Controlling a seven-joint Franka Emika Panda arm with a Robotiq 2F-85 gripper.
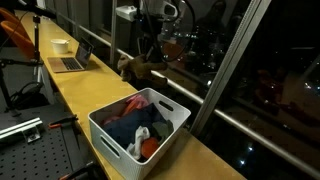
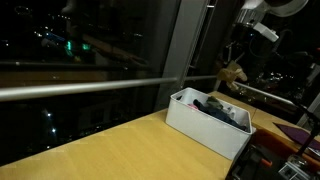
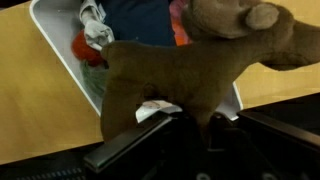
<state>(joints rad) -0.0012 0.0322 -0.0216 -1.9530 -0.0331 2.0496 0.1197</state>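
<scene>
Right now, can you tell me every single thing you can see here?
plush toy: one, brown, in the air above the counter, just beyond the basket
basket: one, white, on the counter
soft things: a heap, blue, red, white and orange, inside the basket
laptop: one, grey, open, farther along the counter
bowl: one, white, on the counter behind the laptop
counter: one, light wood, running along the window
window: dark glass with city lights outside
chair: one, orange, at the far end beside the counter
gripper: one, black, shut on the plush toy
</scene>
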